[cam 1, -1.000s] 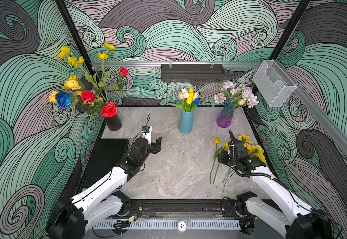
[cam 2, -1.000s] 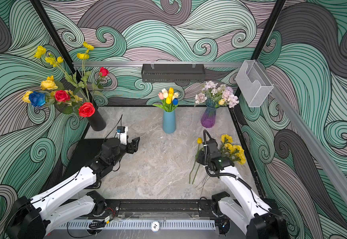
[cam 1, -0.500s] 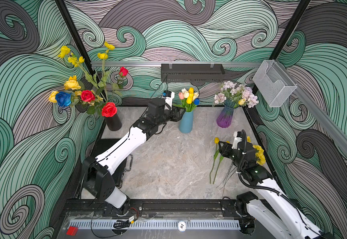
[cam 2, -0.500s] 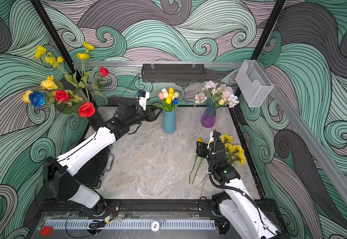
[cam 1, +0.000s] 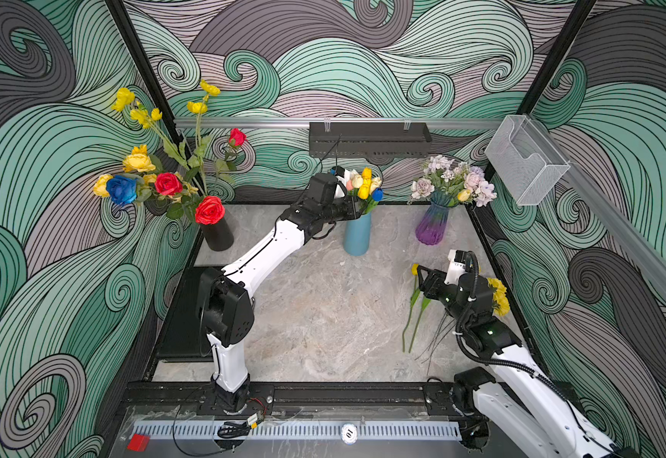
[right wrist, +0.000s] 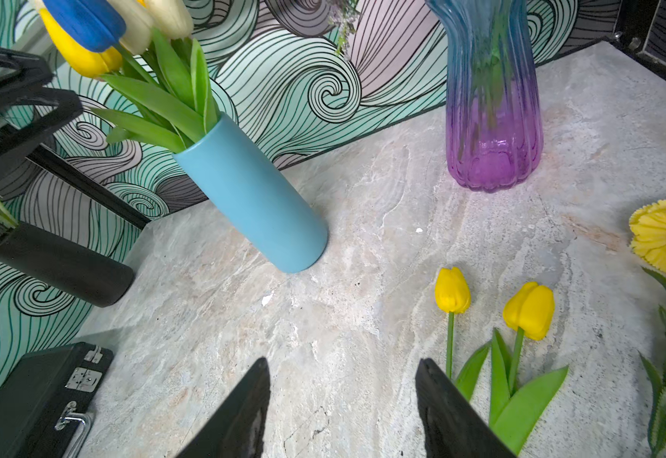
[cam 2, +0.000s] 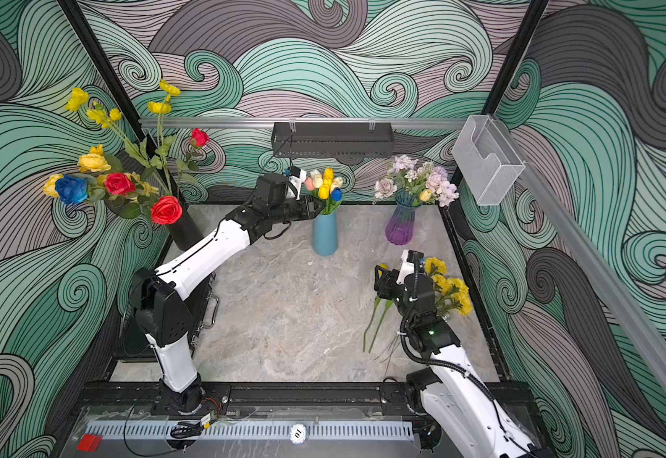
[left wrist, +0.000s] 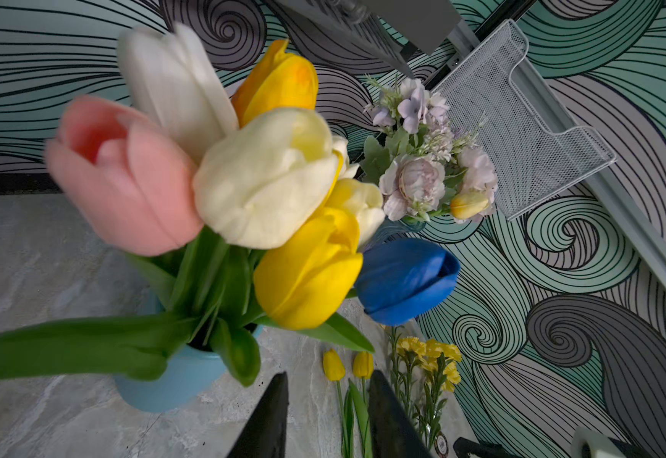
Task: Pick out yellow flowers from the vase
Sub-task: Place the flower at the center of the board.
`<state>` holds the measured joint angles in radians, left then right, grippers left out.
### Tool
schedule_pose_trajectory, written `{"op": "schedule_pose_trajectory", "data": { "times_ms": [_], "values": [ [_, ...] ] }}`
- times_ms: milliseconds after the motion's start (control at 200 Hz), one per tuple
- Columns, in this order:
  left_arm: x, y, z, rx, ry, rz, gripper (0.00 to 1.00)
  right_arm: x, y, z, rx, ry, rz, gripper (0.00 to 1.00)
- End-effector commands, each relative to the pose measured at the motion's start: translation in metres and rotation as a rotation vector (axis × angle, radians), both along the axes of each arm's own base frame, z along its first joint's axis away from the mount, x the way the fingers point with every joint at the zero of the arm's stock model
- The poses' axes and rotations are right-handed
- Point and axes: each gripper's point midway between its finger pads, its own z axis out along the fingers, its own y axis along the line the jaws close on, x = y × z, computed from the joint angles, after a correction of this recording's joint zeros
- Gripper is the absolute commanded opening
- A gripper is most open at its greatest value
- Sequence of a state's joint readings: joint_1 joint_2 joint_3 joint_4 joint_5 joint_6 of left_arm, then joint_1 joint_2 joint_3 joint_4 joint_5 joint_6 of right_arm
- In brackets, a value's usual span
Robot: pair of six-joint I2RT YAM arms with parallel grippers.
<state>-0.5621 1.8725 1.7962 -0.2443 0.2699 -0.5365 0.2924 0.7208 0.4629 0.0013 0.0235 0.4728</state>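
Observation:
A blue vase at the back middle holds pink, white, blue and yellow tulips. My left gripper is at the stems just above its rim, jaws apart with nothing between them. On the table at the right lie two yellow tulips and yellow pom-poms. My right gripper hovers open and empty above the two tulips. A black vase at the back left carries yellow roses, tall yellow sprays, and red and blue roses.
A purple glass vase of lilac blooms with one yellow bud stands at the back right. A black case lies along the table's left edge. A black shelf and a wire basket hang on the walls.
My left arm swung from the front left of the table up to the blue vase's tulips, its jaws narrowing. The right gripper shifted slightly above the laid flowers and opened a little.

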Motion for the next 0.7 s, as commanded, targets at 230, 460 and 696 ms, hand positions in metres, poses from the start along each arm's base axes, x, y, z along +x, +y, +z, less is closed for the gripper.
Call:
{"op": "schedule_pose_trajectory", "data": {
  "times_ms": [230, 460, 696],
  "values": [
    [0.023, 0.006, -0.019, 0.122, -0.008, 0.078, 0.26, -0.002, 0.002, 0.000, -0.015, -0.027, 0.029, 0.59],
    [0.034, 0.008, -0.024, 0.157, -0.028, 0.104, 0.20, -0.002, 0.003, -0.002, -0.010, -0.024, 0.031, 0.60],
    [0.040, 0.003, -0.024, 0.187, -0.078, 0.086, 0.16, -0.001, 0.006, -0.005, -0.014, -0.012, 0.045, 0.60]
  ]
}}
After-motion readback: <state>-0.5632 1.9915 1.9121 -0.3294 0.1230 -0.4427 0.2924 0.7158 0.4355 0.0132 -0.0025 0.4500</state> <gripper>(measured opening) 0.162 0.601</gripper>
